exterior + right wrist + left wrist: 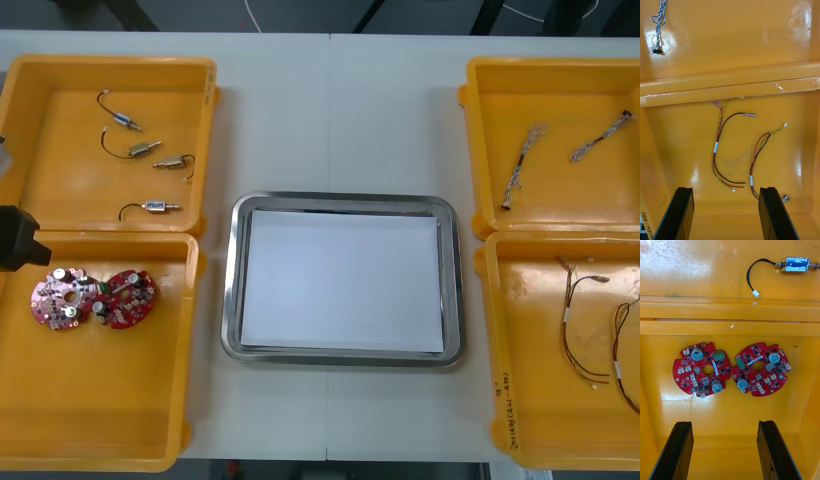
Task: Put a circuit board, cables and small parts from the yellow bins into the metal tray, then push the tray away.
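Observation:
Two round red circuit boards point(62, 300) point(125, 298) lie side by side in the near left yellow bin point(90, 400). In the left wrist view my left gripper point(726, 450) hangs open above that bin, just short of the boards point(702, 369) point(760, 369). Above the near right bin point(540, 400), my right gripper point(728, 213) is open. Two red and yellow cables point(720, 150) point(760, 157) lie ahead of its fingers. The metal tray point(232, 280), white inside, sits at the table's middle with nothing in it.
The far left bin point(40, 170) holds several small metal parts with black leads point(143, 150) point(797, 264). Two twisted blue and white cables point(522, 165) point(600, 137) lie in the far right bin point(560, 90). My left arm's black body point(15, 238) shows at the left edge.

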